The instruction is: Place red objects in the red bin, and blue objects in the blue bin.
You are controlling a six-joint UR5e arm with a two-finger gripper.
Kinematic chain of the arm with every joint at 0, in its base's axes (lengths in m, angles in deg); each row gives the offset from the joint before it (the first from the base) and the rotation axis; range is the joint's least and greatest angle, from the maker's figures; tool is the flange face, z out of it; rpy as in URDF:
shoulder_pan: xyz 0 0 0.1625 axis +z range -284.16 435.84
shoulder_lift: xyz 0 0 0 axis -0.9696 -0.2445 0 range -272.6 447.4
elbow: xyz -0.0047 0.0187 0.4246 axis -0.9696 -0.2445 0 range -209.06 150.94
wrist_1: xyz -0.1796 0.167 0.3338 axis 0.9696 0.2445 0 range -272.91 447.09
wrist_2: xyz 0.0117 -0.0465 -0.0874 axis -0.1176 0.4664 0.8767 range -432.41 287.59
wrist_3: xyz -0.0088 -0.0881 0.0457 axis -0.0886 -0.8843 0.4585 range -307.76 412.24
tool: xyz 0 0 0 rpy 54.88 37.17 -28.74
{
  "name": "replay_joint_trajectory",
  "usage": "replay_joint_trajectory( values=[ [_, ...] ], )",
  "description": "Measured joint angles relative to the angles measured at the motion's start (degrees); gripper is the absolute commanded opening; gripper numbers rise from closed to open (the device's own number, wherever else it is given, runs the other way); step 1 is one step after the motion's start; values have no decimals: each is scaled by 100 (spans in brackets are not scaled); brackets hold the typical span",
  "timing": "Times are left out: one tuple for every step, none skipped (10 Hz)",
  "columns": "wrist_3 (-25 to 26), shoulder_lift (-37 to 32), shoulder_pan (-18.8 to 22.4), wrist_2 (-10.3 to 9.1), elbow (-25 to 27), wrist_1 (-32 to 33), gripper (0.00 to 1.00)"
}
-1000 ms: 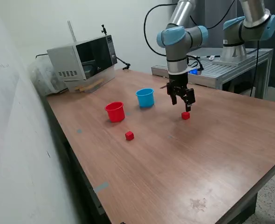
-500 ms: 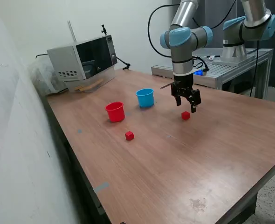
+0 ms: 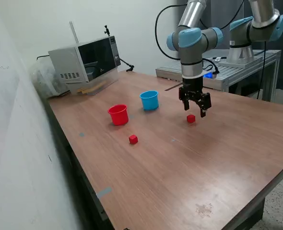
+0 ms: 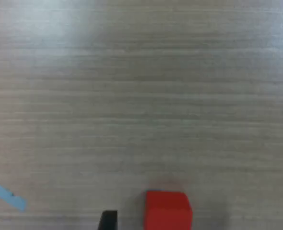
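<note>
Nearest me on the counter [image 3: 189, 182] sits one red cube [image 3: 133, 139], alone and well apart from everything else. Behind it stands the red cup [image 3: 118, 115], then the light blue cup [image 3: 149, 100] just past that, toward the exterior view's right. I can't find any blue cubes in either view.

The second red cube [image 3: 191, 118] lies near the blue cup's side of the counter, and my claw [image 3: 199, 108] hangs just above and slightly beyond it, empty, its fingers spread. In the wrist view this cube [image 4: 168, 210] sits at the frame's edge with one dark fingertip [image 4: 107, 220] beside it, so I judge it off-centre between the fingers.

That is my worry: if I descend like this, a finger could land on the cube or nudge it away instead of straddling it. A small cube could also twist as the fingers close.

The counter is brown wood-grain laminate, smooth, with a small blue tape scrap [image 4: 9, 198] on it. At the far end a microwave [image 3: 86, 60] stands against a pale wall, and a second arm's base [image 3: 247, 43] sits on a metal bench behind
</note>
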Motion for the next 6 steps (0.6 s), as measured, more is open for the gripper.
replay_joint_trajectory(
  values=[
    [-3,35,10,0,3,17,100],
    [-10,66,14,0,4,28,100],
    [-21,91,9,0,3,33,0],
    [-25,107,-4,-2,0,35,0],
    [-29,121,-18,-3,-1,36,0],
    [-30,130,-26,-2,-1,37,0]
  ],
)
